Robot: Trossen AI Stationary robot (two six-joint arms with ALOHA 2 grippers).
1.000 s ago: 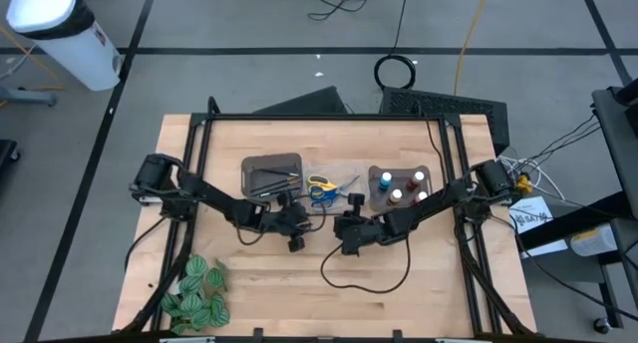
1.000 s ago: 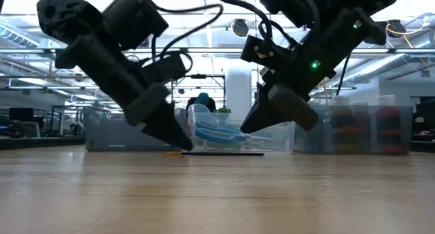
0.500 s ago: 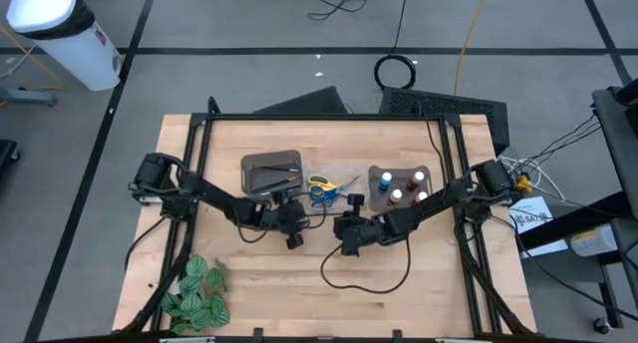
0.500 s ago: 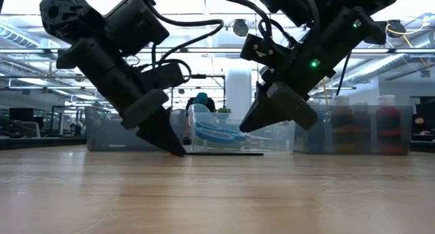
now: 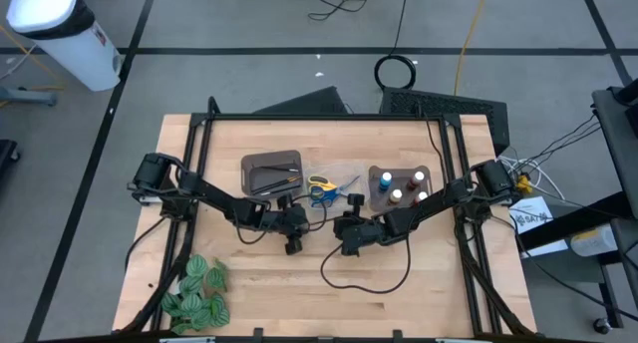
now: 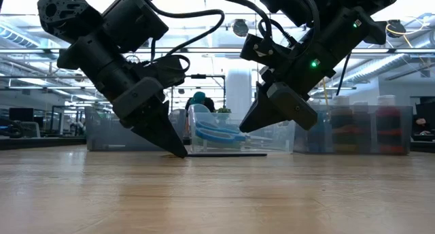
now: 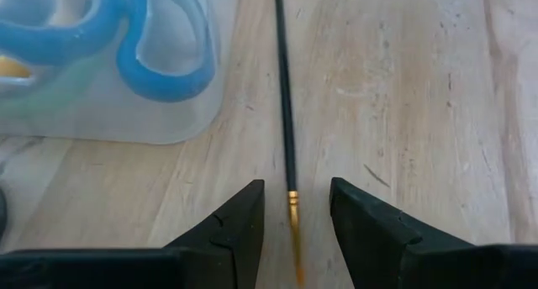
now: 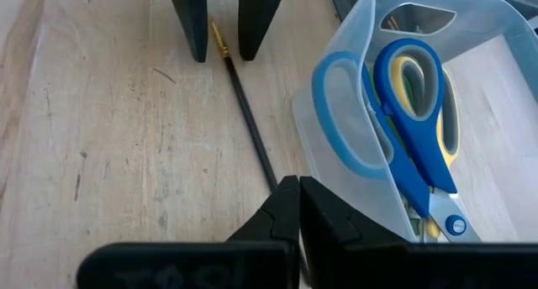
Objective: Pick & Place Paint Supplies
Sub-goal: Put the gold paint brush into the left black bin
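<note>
A thin dark paintbrush (image 7: 284, 104) lies flat on the wooden table beside the clear scissors bin (image 8: 395, 112); it also shows in the low view (image 6: 228, 153). My left gripper (image 7: 294, 218) is open and down at the table top (image 6: 178, 151). Its fingers stand on either side of the brush's gold ferrule end (image 7: 292, 201) without touching it. My right gripper (image 8: 298, 207) is shut and empty. It hovers above the brush's other end (image 6: 246, 127). In the high view the two grippers face each other at mid-table, the left (image 5: 296, 223) and the right (image 5: 344, 227).
A grey bin (image 5: 271, 173) with brushes, the clear bin with blue, green and yellow scissors (image 5: 327, 188) and a bin of paint bottles (image 5: 399, 188) stand in a row just beyond the grippers. A green leafy bunch (image 5: 194, 293) lies at the near left corner.
My left gripper has gone down to the table over the brush's gold end, which now lies between its fingers. The brush has stayed where it was.
</note>
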